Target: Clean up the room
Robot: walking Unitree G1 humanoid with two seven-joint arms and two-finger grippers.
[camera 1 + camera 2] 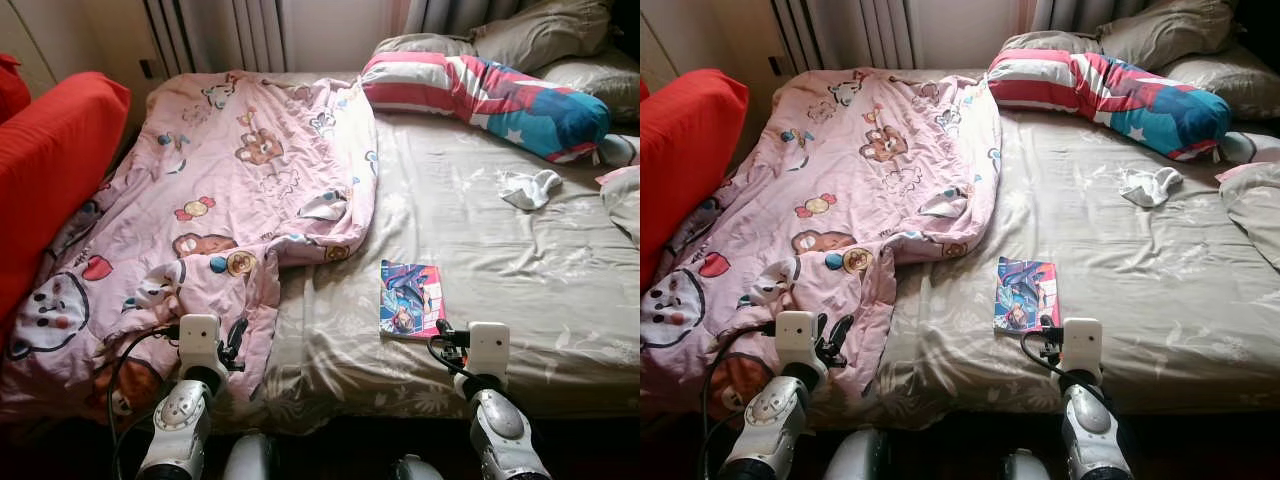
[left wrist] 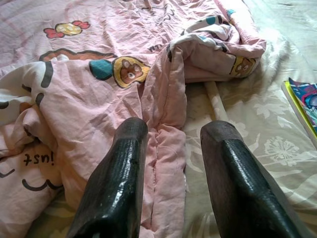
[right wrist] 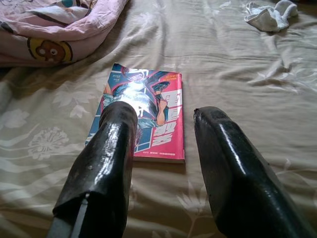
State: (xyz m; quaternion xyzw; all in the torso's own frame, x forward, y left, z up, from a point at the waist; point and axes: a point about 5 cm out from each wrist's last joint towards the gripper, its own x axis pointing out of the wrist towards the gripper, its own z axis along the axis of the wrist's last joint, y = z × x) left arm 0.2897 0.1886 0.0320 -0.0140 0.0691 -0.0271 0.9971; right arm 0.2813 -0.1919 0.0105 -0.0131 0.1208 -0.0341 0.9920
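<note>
A pink cartoon-print blanket (image 1: pixel 220 190) lies crumpled over the left half of the bed. A colourful comic book (image 1: pixel 410 298) lies flat on the beige sheet near the bed's front edge. A white sock (image 1: pixel 530 187) sits crumpled further back on the right. My left gripper (image 2: pixel 173 136) is open just above the blanket's folded edge (image 2: pixel 166 114). Open too, my right gripper (image 3: pixel 163 124) hovers just short of the comic book (image 3: pixel 148 116), with nothing between its fingers.
A striped red, white and blue bolster pillow (image 1: pixel 480 95) and grey pillows (image 1: pixel 540 35) lie at the head of the bed. A red cushion (image 1: pixel 45 170) stands at the left. Another cloth (image 1: pixel 622 200) lies at the right edge. The beige sheet (image 1: pixel 500 260) is open room.
</note>
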